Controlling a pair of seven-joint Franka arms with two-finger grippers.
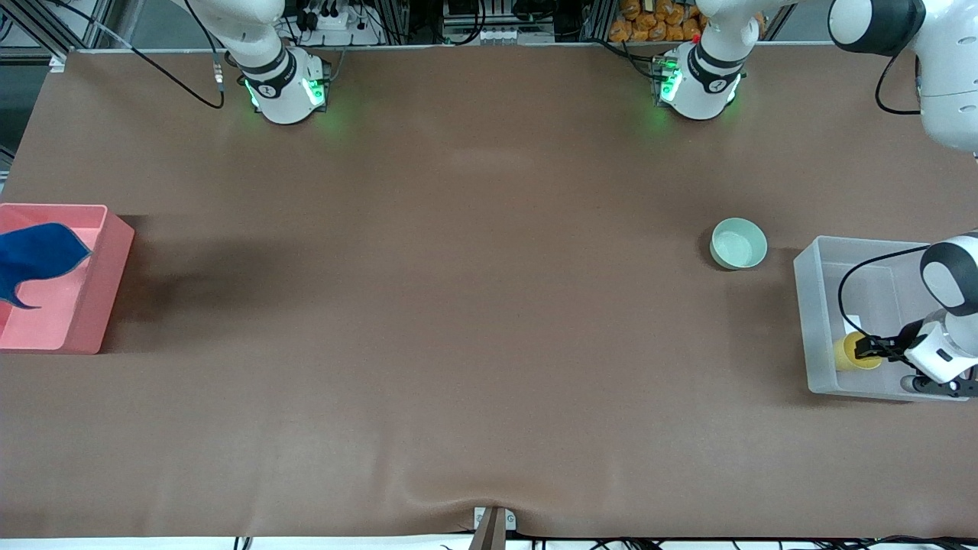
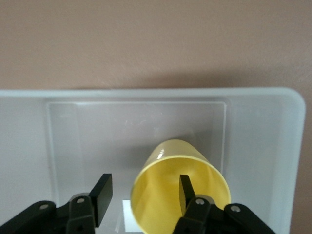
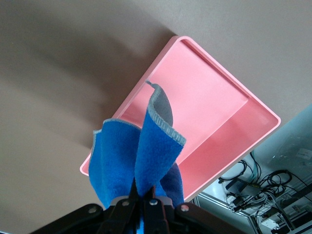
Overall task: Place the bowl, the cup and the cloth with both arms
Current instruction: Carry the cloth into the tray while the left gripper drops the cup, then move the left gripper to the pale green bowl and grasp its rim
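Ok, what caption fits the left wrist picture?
Left claw open around the yellow cup's wall, inside the clear bin.

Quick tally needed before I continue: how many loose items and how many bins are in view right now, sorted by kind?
Pale mint-green glossy bowl: 1, on the table
Small yellow plastic cup: 1, in the clear bin, one finger of the left pincer inside it
Deep blue fabric cloth: 1, held by the right pincer over the pink bin
Translucent clear plastic bin: 1
Pink plastic bin: 1
Total: 5

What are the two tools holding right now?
Left tool: open, one finger inside the cup, over the clear bin.
Right tool: shut on the cloth, above the pink bin.
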